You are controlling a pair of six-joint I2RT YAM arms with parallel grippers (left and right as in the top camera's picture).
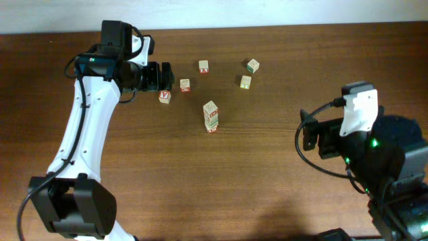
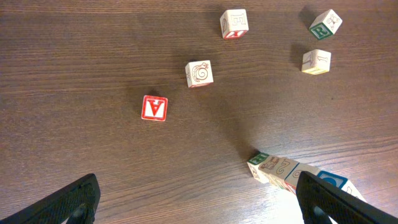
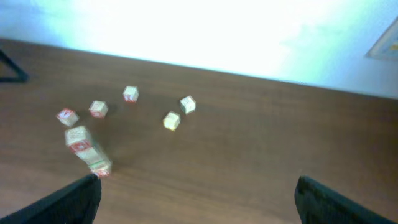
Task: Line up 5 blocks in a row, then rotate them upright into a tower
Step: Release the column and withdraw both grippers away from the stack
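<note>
The left gripper is hovering with its jaws spread wide and nothing between them, just beside the A cube and near the snail block. The right gripper is also gaping and holding nothing, well apart from every block. The step in hand is looking like picking a loose block to turn. The snail block is lying near the left arm, so the left gripper is wanting to centre over it, square its fingers to two opposite faces, come straight down, and close without nudging the A cube beside it. A short lift before the twist is likely helping the block turn cleanly on the wood. It is worth keeping clear of the stack, which is looking easy to topple.

The blocks are showing as tiny pale-wood cubes with printed faces, sitting scattered across the far middle of the table. The snail block is carrying a reddish curled drawing on top. The green block is sitting tilted at an angle to the others, with the pale block just beside it. The X cube is resting apart
</note>
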